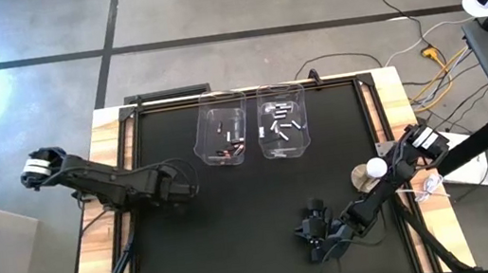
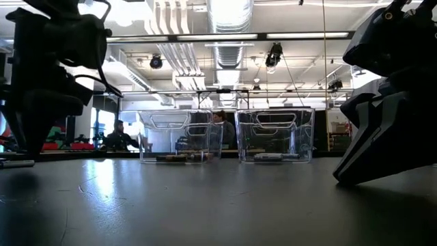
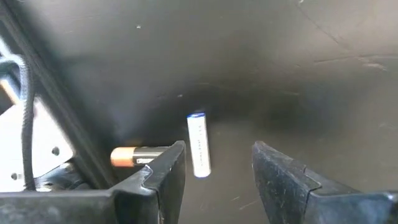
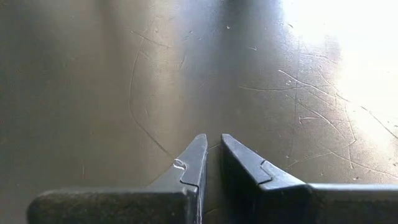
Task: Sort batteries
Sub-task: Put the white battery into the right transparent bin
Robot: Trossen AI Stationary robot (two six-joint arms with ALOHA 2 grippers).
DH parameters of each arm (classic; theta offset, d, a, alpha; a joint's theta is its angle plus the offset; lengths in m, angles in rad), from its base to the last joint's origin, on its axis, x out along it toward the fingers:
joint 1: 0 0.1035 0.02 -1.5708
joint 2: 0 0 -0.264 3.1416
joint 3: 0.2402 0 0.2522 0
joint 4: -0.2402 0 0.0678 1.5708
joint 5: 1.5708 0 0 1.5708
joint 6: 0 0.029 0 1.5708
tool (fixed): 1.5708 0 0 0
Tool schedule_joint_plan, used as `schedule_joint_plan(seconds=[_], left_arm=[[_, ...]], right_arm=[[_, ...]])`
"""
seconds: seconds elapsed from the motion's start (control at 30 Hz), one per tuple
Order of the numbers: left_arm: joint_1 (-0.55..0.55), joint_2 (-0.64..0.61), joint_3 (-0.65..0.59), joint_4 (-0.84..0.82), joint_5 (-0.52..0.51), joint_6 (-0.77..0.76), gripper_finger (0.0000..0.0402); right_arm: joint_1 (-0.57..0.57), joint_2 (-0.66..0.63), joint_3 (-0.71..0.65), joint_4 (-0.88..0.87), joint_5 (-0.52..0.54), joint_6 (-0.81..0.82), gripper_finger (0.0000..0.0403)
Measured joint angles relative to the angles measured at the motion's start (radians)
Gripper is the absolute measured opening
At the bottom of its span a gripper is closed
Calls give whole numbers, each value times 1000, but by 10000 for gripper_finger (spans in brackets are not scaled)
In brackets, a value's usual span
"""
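Left gripper (image 3: 214, 165) open over white battery (image 3: 199, 145), copper-tipped battery (image 3: 138, 155) beside; right gripper (image 4: 213, 155) closed, empty.

copper-ended battery (image 3: 132, 155) part hidden behind left gripper finger (image 3: 165, 177) | batteries in bins (image 1: 282, 121) too small to count, maybe ten | low view: both arms cut off at edges

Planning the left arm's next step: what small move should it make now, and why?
Probably lower the open left tool over the white cylindrical battery and close. The battery lies between the fingers on the black mat, ungrasped; a dark copper-capped battery sits beside it.
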Motion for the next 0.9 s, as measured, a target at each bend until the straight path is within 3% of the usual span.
schedule_joint_plan(seconds=[0.6, 0.9], left_arm=[[78, 5, -107, 137, 11, -40, 153], [98, 6, -106, 179, 26, -6, 79]], right_arm=[[-2, 0, 0, 0, 7, 1, 38], [-2, 0, 0, 0, 10, 1, 38]])
